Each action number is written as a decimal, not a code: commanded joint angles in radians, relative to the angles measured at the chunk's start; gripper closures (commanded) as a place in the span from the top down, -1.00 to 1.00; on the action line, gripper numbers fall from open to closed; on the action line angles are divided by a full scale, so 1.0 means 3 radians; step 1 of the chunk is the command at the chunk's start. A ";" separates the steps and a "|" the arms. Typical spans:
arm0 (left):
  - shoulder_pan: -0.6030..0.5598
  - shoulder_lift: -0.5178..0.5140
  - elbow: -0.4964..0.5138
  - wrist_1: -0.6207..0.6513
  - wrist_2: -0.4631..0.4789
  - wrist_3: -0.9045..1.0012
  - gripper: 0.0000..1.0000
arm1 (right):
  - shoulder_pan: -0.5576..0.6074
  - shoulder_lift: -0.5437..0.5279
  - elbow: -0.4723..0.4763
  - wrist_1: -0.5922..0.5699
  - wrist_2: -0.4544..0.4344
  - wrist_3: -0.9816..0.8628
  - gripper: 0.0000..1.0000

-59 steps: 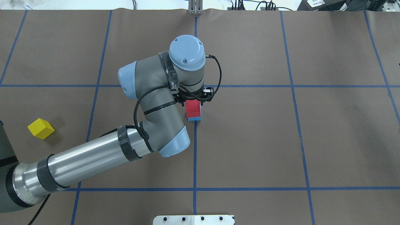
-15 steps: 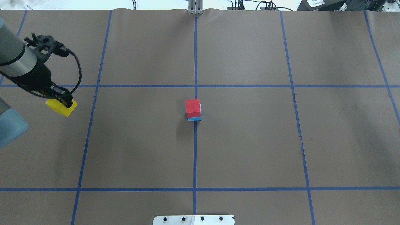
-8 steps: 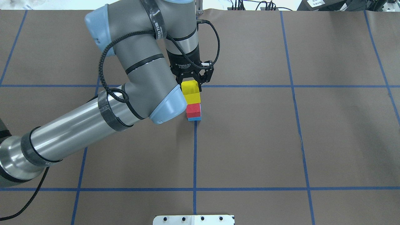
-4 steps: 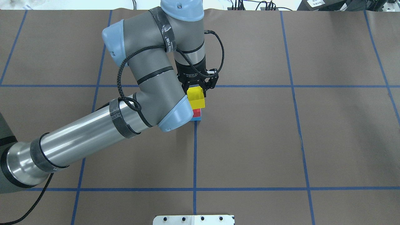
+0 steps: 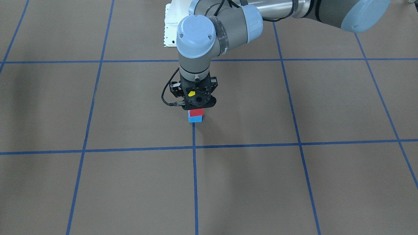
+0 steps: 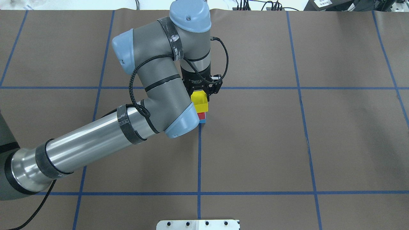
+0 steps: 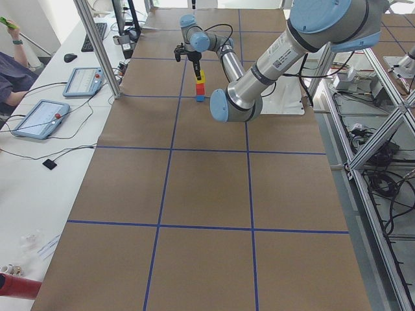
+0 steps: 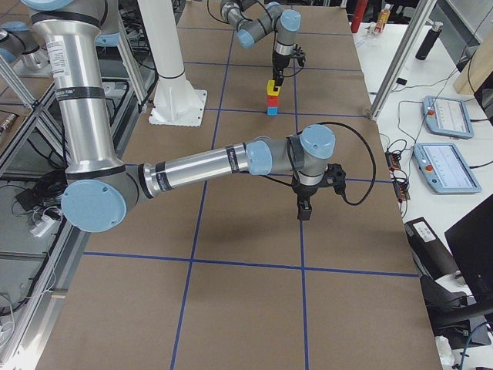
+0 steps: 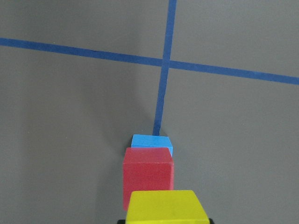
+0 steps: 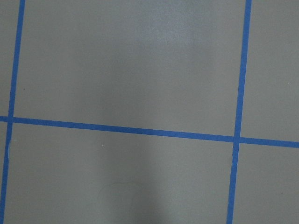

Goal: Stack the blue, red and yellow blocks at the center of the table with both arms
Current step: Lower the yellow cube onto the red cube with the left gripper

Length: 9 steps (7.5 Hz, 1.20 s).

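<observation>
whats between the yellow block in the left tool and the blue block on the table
The red block. It sits on the blue block, below the yellow block gripped by the left tool. The exterior right view shows this best.

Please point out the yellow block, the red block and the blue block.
yellow block (image 6: 198, 96): overhead exterior view, on its top face.
red block (image 5: 196, 112): front-facing view, on the side toward the camera.
blue block (image 5: 195, 119): front-facing view, on the side toward the camera.
</observation>
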 commanded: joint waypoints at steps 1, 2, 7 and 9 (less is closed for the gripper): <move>-0.0007 0.0013 0.0018 -0.0011 0.0022 0.0018 -1.00 | -0.0001 0.0004 -0.0002 0.0000 -0.0006 0.0000 0.99; -0.0012 0.0013 0.0018 -0.0011 0.0068 0.0029 -1.00 | -0.0001 0.0009 -0.0002 0.0000 -0.0006 0.0000 0.99; 0.0003 0.0019 0.0054 -0.0047 0.0088 0.0039 -1.00 | -0.0001 0.0009 -0.0002 0.0000 -0.0006 0.0000 0.99; 0.0019 0.0019 0.0064 -0.0062 0.0088 0.0039 -1.00 | -0.0001 0.0014 -0.0002 0.0000 -0.0006 0.0000 0.99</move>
